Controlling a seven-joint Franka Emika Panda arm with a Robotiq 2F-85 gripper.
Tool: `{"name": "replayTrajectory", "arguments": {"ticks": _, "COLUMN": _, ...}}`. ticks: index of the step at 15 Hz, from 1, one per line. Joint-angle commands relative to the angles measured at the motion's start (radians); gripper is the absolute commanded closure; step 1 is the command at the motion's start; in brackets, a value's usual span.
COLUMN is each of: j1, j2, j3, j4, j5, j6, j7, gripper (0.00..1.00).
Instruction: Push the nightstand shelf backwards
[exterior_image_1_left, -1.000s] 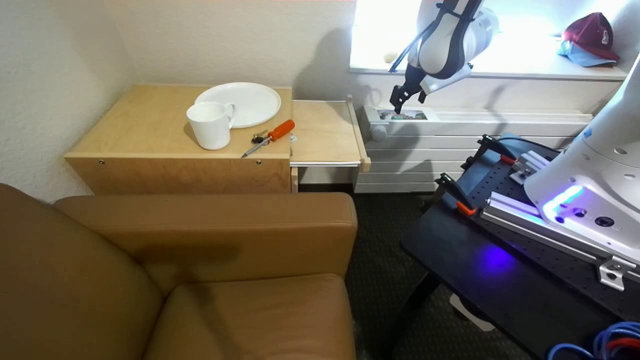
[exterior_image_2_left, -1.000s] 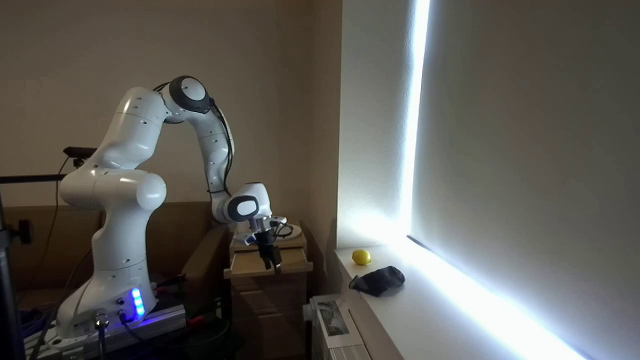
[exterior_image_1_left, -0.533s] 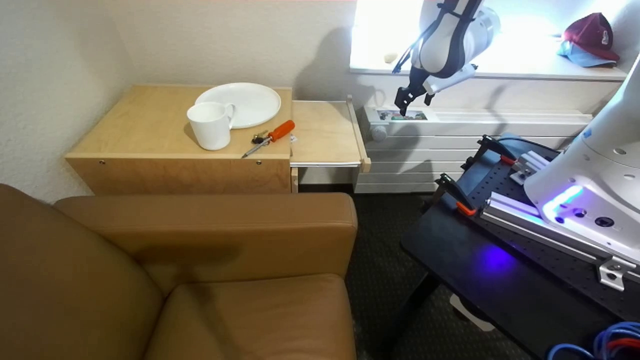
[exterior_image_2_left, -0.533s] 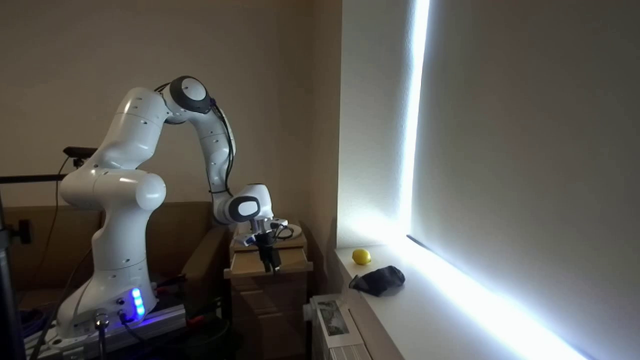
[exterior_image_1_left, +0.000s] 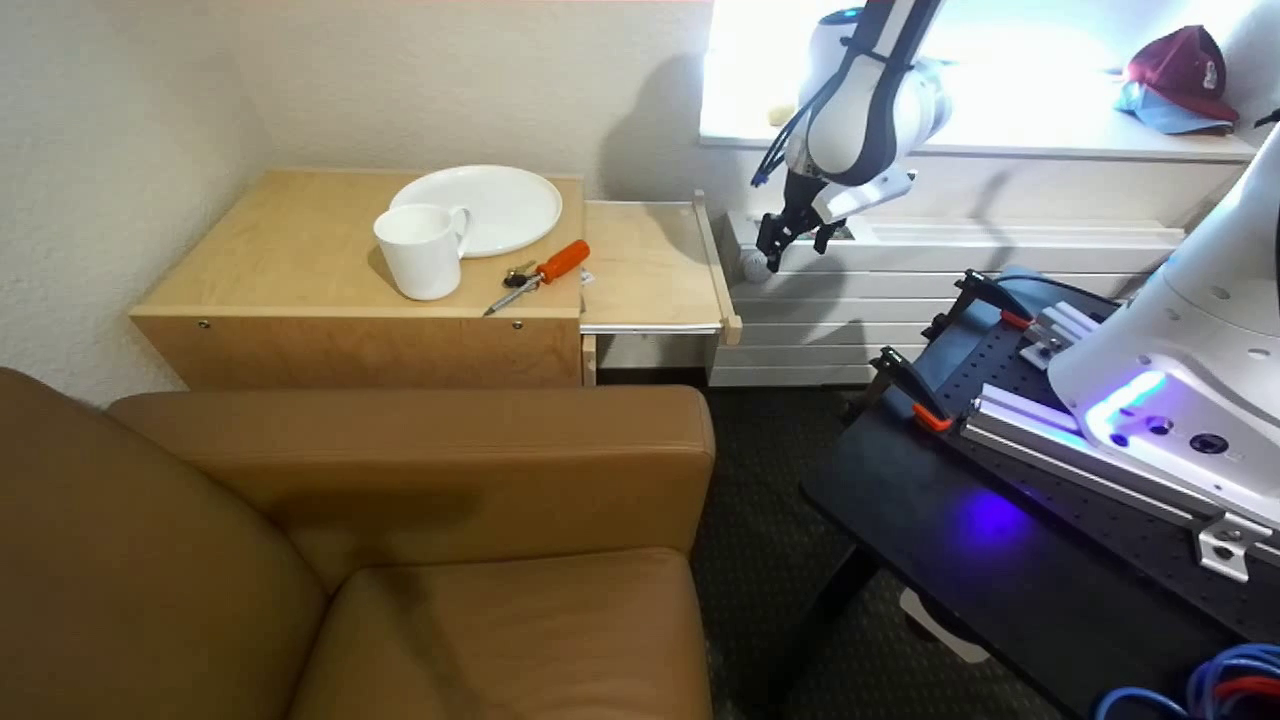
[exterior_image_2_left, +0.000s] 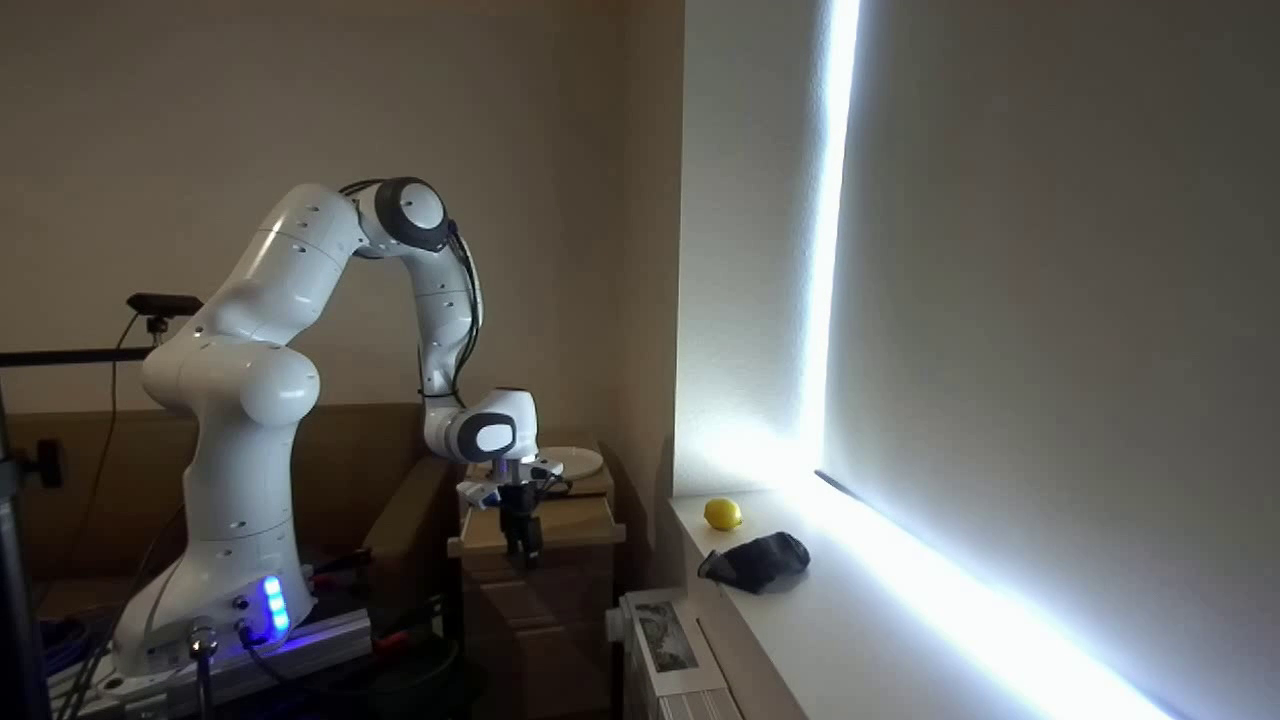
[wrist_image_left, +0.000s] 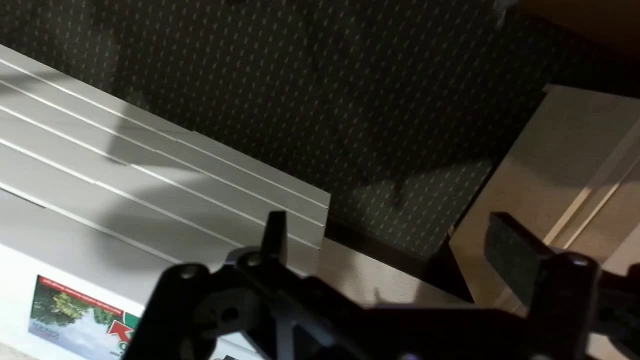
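The nightstand shelf (exterior_image_1_left: 650, 258), a flat light tan board with a raised front strip, sticks out from under the top of the nightstand (exterior_image_1_left: 320, 240). In an exterior view the shelf (exterior_image_2_left: 585, 520) is partly hidden behind my gripper (exterior_image_2_left: 522, 560). My gripper (exterior_image_1_left: 798, 256) is open and empty, pointing down, apart from the shelf's front strip and on the radiator side of it. In the wrist view my two fingers (wrist_image_left: 388, 216) are wide apart with nothing between them. Wooden parts of the nightstand (wrist_image_left: 520, 175) show at the right there, partly behind one finger.
A white mug (exterior_image_1_left: 420, 255), a white plate (exterior_image_1_left: 490, 210) and an orange screwdriver (exterior_image_1_left: 562, 262) are on the nightstand top. A white radiator (exterior_image_1_left: 960, 260) stands beside the shelf. The brown armchair (exterior_image_1_left: 430, 430) is in front. A lemon (exterior_image_2_left: 722, 514) lies on the sill.
My gripper first shifted slightly away from the shelf, then moved lower and closer to its front strip. It stays open. The shelf and the things on the nightstand have not moved.
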Motion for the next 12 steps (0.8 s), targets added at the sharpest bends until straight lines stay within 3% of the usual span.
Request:
{"name": "replayTrajectory", "arguments": {"ticks": 1, "j1": 0.010, "j2": 0.078, "j3": 0.008, "j4": 0.067, "j5": -0.007, "j6": 0.019, "j7": 0.016, "gripper": 0.00}}
{"name": "replayTrajectory", "arguments": {"ticks": 3, "j1": 0.050, "j2": 0.101, "j3": -0.022, "j4": 0.087, "j5": -0.009, "j6": 0.016, "j7": 0.034, "gripper": 0.00}}
{"name": "replayTrajectory", "arguments": {"ticks": 8, "j1": 0.029, "j2": 0.085, "j3": 0.001, "j4": 0.083, "j5": -0.004, "j6": 0.005, "j7": 0.020, "gripper": 0.00}}
{"name": "replayTrajectory", "arguments": {"ticks": 9, "j1": 0.075, "j2": 0.133, "j3": -0.047, "j4": 0.111, "j5": -0.009, "j6": 0.008, "j7": 0.044, "gripper": 0.00}}
{"name": "replayTrajectory", "arguments": {"ticks": 12, "j1": 0.116, "j2": 0.233, "j3": -0.066, "j4": 0.174, "j5": 0.011, "j6": 0.043, "j7": 0.092, "gripper": 0.00}}
